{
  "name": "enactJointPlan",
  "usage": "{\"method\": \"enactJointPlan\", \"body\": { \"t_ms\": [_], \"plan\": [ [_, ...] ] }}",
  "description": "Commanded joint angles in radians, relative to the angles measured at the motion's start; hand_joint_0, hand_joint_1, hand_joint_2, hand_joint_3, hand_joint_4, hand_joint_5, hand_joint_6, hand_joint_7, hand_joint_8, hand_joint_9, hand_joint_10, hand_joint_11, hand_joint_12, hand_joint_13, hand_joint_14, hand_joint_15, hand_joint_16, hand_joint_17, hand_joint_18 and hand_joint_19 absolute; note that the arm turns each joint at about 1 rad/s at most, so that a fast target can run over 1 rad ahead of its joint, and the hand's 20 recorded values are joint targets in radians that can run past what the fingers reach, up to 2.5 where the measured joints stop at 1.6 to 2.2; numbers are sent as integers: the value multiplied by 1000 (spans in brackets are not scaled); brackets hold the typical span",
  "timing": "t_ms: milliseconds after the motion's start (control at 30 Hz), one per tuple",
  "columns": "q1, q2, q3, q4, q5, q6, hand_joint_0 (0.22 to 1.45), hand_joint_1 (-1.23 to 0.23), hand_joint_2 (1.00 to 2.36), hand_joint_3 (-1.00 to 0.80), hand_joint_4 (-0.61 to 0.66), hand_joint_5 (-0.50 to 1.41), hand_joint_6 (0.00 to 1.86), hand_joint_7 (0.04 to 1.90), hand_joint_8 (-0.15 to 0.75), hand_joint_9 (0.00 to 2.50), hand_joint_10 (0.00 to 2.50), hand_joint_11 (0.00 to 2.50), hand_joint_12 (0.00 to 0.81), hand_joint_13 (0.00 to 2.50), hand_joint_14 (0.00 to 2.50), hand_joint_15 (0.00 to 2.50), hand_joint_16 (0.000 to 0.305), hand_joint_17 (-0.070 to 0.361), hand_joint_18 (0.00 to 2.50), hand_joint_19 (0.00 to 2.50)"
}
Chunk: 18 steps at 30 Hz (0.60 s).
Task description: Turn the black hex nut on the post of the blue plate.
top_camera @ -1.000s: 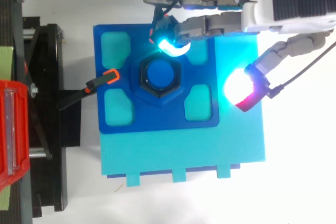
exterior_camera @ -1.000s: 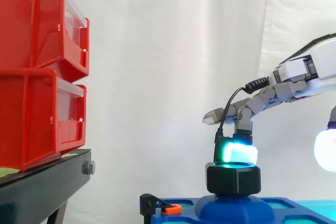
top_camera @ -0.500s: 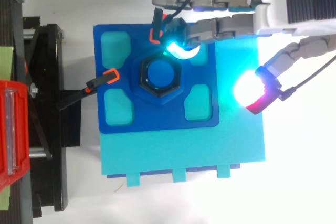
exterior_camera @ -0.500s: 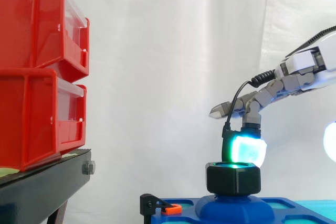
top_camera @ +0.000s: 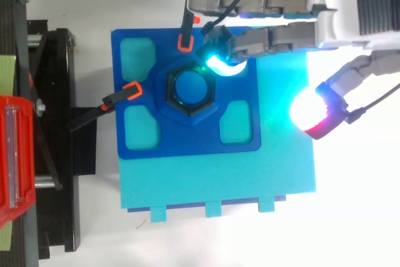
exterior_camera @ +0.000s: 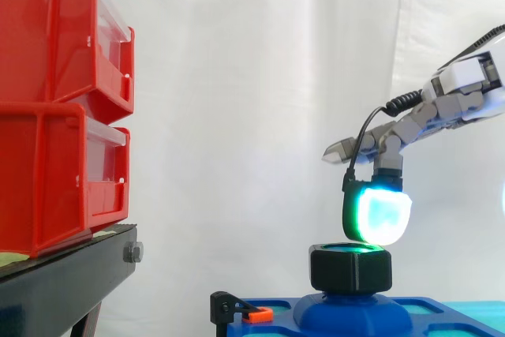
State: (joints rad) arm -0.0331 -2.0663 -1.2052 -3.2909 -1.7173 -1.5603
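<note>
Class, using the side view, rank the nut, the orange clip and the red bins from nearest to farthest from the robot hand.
1. Nut, just below the robot hand.
2. Orange clip, lower left of it.
3. Red bins, far left.

Nut (exterior_camera: 350, 269) sits on post (top_camera: 189, 88) of plate (top_camera: 187, 143), bins (exterior_camera: 55, 108) left

Red bins (exterior_camera: 47, 37) — two; black hex nut (exterior_camera: 349, 270), blue plate (top_camera: 187, 142), hand (top_camera: 362, 4) — one each; clamps — two.

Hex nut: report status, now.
Hand open, nothing gripped. Glowing pad just over black hex nut, contact unclear. Nut seated on post of blue plate. Orange-tipped clamps at plate edge, clear of nut.
</note>
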Motion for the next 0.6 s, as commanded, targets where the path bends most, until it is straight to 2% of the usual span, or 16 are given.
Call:
{"method": "enactJointPlan", "body": {
  "t_ms": [0, 133, 167, 233, 300, 567],
  "plan": [
    [2, 11, 1, 1, 1, 0, 443, -685, 1000, -500, -11, -300, 502, 762, 101, 0, 0, 0, 292, 0, 0, 12, 41, 93, 0, 120],
    [-1, 9, 21, 13, -5, 6, 468, -764, 1000, -500, -54, -300, 502, 739, 82, 0, 0, 0, 279, 0, 0, 6, 39, 89, 0, 103],
    [-1, 9, 39, 33, -10, 8, 470, -782, 1000, -500, -66, -300, 502, 733, 81, 0, 0, 0, 278, 0, 0, 0, 40, 89, 0, 90],
    [-2, 9, 46, 97, -64, 22, 474, -803, 1000, -500, -79, -300, 502, 722, 76, 0, 0, 0, 278, 0, 1, 0, 40, 90, 0, 76],
    [-2, 8, 46, 134, -80, 45, 477, -808, 1000, -500, -92, -300, 502, 718, 74, 0, 0, 0, 278, 0, 0, 0, 40, 91, 0, 55],
    [6, -25, 46, 198, -84, 71, 476, -841, 1000, -500, -107, -300, 502, 716, 67, 0, 0, 0, 279, 0, 0, 0, 41, 93, 0, 41]
  ]
}}
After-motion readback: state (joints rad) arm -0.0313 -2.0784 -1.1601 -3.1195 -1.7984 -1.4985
